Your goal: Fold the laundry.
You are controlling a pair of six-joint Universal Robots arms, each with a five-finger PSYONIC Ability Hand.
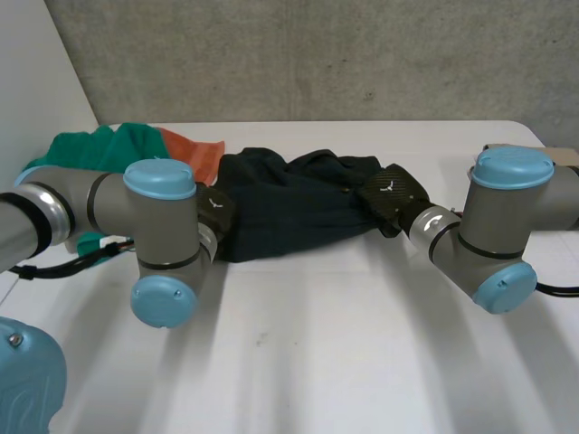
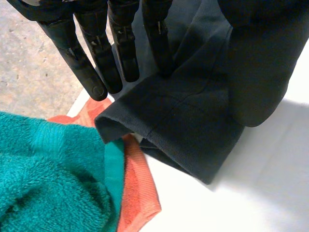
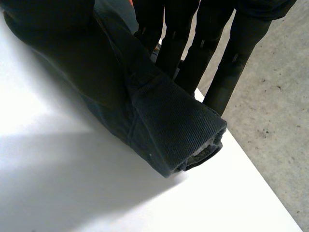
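Note:
A dark garment (image 1: 289,212) lies bunched across the middle of the white table (image 1: 344,353), stretched between my two hands. My left hand (image 1: 217,210) is at its left end. There the fingers (image 2: 91,63) stand straight and spread, one touching the edge of the cuff (image 2: 193,121), and the thumb (image 2: 260,63) rests over the cloth. My right hand (image 1: 391,194) is at the garment's right end. Its fingers (image 3: 193,58) sit behind the rolled cuff (image 3: 178,125) and its thumb lies over the cloth, pinching it.
A green towel (image 1: 99,149) and an orange cloth (image 1: 190,149) lie at the back left, right beside the garment's left cuff; the cuff overlaps the orange cloth (image 2: 137,188) and green towel (image 2: 48,174). A tan object (image 1: 547,154) sits behind my right arm. A concrete wall rises beyond the table.

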